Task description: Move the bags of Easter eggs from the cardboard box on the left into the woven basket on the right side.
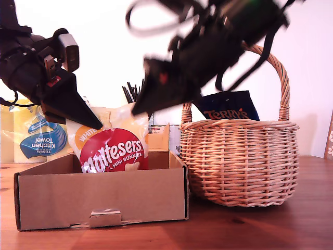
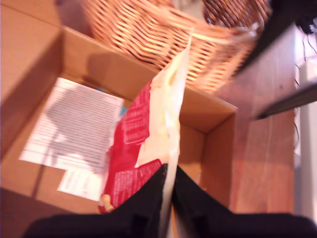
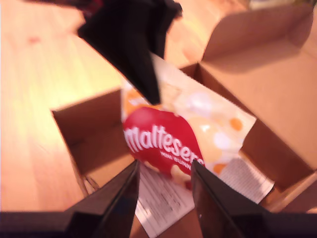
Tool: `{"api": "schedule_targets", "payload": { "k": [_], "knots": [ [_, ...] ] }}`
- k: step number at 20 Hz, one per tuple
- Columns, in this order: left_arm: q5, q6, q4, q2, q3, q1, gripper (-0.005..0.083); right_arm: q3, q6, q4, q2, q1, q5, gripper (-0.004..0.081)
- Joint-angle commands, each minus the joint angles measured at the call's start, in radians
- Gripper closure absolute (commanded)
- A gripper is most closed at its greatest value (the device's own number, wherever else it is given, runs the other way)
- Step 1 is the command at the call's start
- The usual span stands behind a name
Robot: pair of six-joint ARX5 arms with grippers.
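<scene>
My first gripper [image 2: 167,191] was pinched shut on the top edge of the Maltesers bag [image 1: 112,148], which hung upright over the cardboard box [image 1: 104,200]. My second gripper [image 3: 163,186], jaws apart and empty, hovered blurred just beside the bag, between it and the woven basket [image 1: 239,161]. A Terry's bag [image 1: 229,108] stood in the basket. Printed sheet [image 2: 74,124] lay on the box floor. Kitchen Towel pack [image 1: 41,138] stood behind the box at the exterior view's left.

ext: low front | wrists: close, downward | shared: cardboard box [image 1: 104,200]
</scene>
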Motion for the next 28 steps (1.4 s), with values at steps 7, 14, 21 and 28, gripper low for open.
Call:
{"api": "schedule_targets", "payload": {
  "k": [7, 14, 21, 28],
  "knots": [
    [-0.098, 0.08, -0.026, 0.017, -0.012, -0.024, 0.0798, 0.171, -0.042, -0.151, 0.089, -0.05, 0.048, 0.0429],
    [-0.148, 0.1, -0.028, 0.017, -0.012, -0.023, 0.0798, 0.245, -0.117, -0.188, 0.187, -0.055, 0.024, 0.0428],
    [-0.214, 0.132, -0.018, 0.017, -0.012, -0.024, 0.0798, 0.312, -0.179, -0.227, 0.249, -0.06, -0.082, 0.0429],
    [-0.215, 0.131, -0.01, 0.017, -0.012, -0.026, 0.0798, 0.313, -0.183, -0.268, 0.249, -0.031, -0.056, 0.0429]
  ]
}}
